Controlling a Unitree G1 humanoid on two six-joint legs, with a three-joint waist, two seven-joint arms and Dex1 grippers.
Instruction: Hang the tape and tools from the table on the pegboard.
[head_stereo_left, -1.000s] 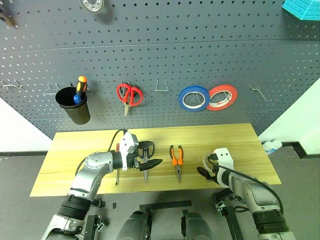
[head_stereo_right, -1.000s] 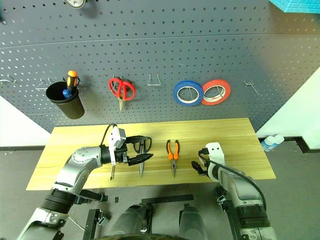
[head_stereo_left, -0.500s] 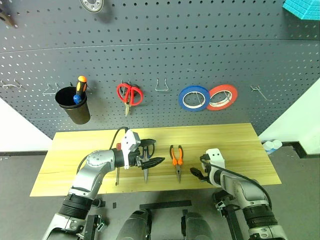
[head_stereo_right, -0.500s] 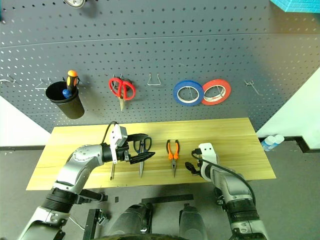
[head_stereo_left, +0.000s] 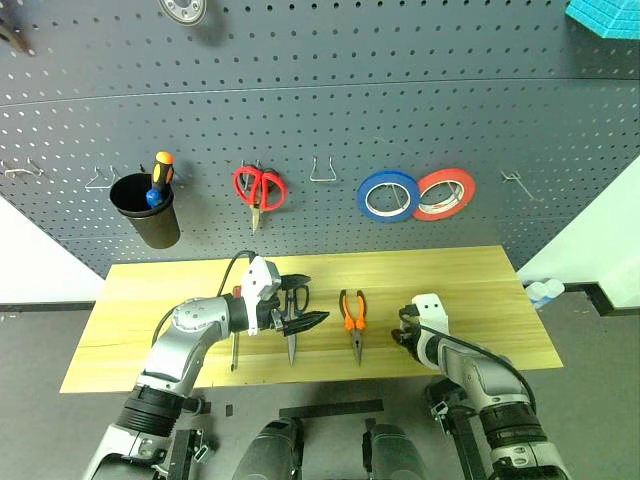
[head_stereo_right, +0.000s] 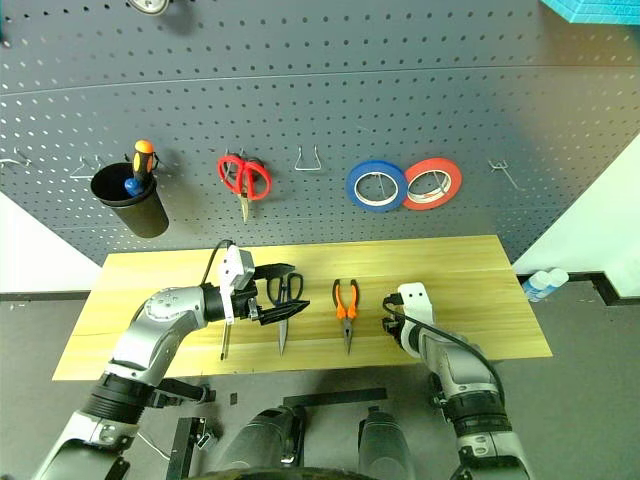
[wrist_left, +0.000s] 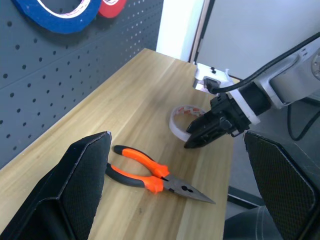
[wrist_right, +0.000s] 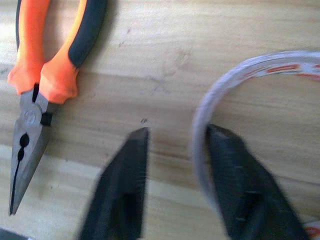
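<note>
On the table (head_stereo_left: 480, 290) the whitish tape (wrist_left: 176, 116) lies near the front edge. My right gripper (wrist_right: 176, 129) points down at it, open but narrowed. One finger is inside the ring against its wall and the other outside, a gap away. The orange-and-black pliers (head_stereo_left: 352, 318) lie just left of it. My left gripper (head_stereo_left: 315, 300) hovers wide open over the dark-handled scissors (head_stereo_left: 292, 345). Beside them, the red-handled screwdriver (head_stereo_left: 234, 352) is partly hidden by my left forearm. The pegboard (head_stereo_left: 320, 120) rises behind the table.
On the pegboard hang red-handled scissors (head_stereo_left: 259, 188), a blue tape roll (head_stereo_left: 388, 195), a red tape roll (head_stereo_left: 444, 193) and a black cup (head_stereo_left: 146, 215) holding an orange-and-black screwdriver. Bare hooks (head_stereo_left: 322, 170) sit between the scissors and rolls, and at the far right (head_stereo_left: 515, 180).
My right gripper has edged slightly onto the tape and its fingers have drawn in from wide open to straddle the ring's wall. The left arm has stayed where it was.
</note>
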